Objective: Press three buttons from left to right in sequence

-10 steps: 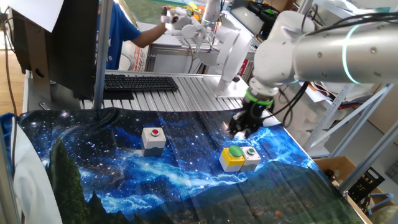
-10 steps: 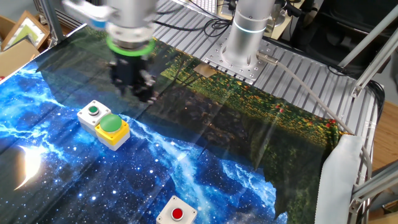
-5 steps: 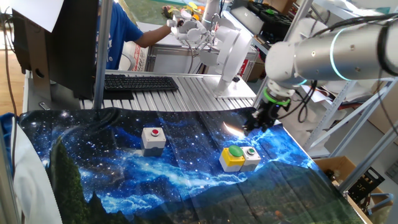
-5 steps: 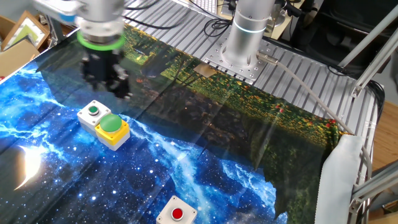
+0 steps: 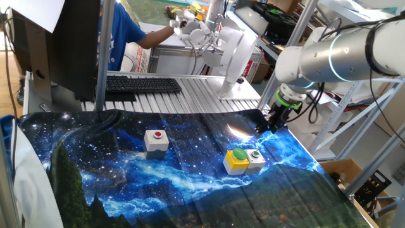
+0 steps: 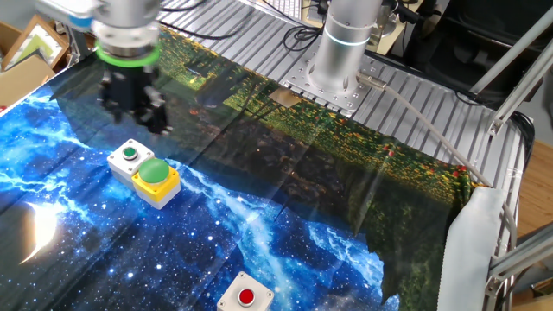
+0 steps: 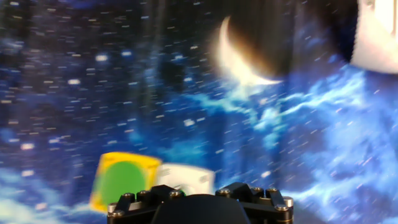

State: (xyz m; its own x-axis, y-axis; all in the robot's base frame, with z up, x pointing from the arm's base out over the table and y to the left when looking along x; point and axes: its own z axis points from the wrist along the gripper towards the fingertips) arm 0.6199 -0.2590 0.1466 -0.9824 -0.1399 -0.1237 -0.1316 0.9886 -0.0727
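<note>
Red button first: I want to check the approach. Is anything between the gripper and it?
Yes. The yellow box with the green dome and the small grey box sit between the gripper and the red button.

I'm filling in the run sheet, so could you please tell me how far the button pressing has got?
Done: nothing shows as pressed; no button looks any different. In hand: the gripper hangs above the cloth beside the small grey box, touching no button. Left: the red button, the green dome and the tiny green button may all need pressing, left to right.
</note>
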